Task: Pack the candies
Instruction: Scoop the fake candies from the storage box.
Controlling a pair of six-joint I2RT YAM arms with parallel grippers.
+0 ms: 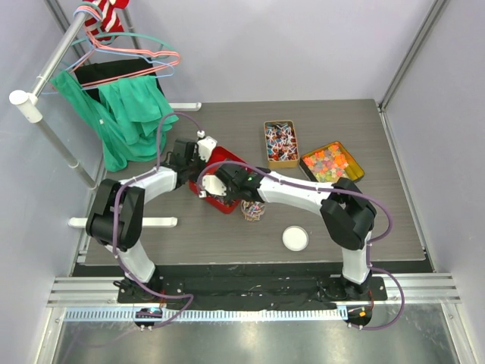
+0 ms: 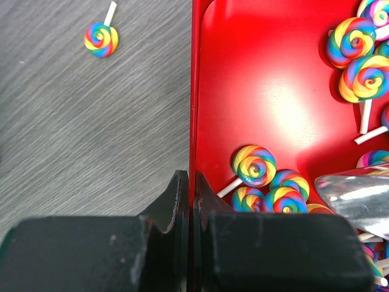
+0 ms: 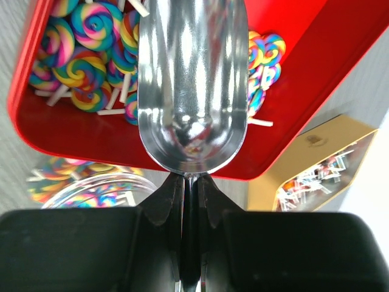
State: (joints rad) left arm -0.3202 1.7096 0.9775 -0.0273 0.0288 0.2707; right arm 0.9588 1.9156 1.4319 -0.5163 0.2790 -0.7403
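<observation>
The candies are rainbow-swirl lollipops [image 2: 254, 164] lying in a red tray [image 1: 224, 160]; they also show in the right wrist view [image 3: 85, 36]. My left gripper [image 2: 189, 182] is shut on the tray's side wall [image 2: 193, 91]. My right gripper [image 3: 190, 182] is shut on the handle of a shiny metal scoop [image 3: 191, 91]. The scoop looks empty and points into the tray over the lollipops. Its tip shows in the left wrist view [image 2: 358, 194]. A clear jar [image 1: 254, 210] holding some lollipops stands just in front of the tray. One lollipop [image 2: 101, 38] lies loose on the table.
A gold tin of red-and-blue sweets [image 1: 280, 142] and a gold tin of orange and yellow pieces [image 1: 331, 161] stand behind the tray on the right. A white lid [image 1: 295, 238] lies near the front. Green cloth [image 1: 129, 114] hangs from a rack at the left.
</observation>
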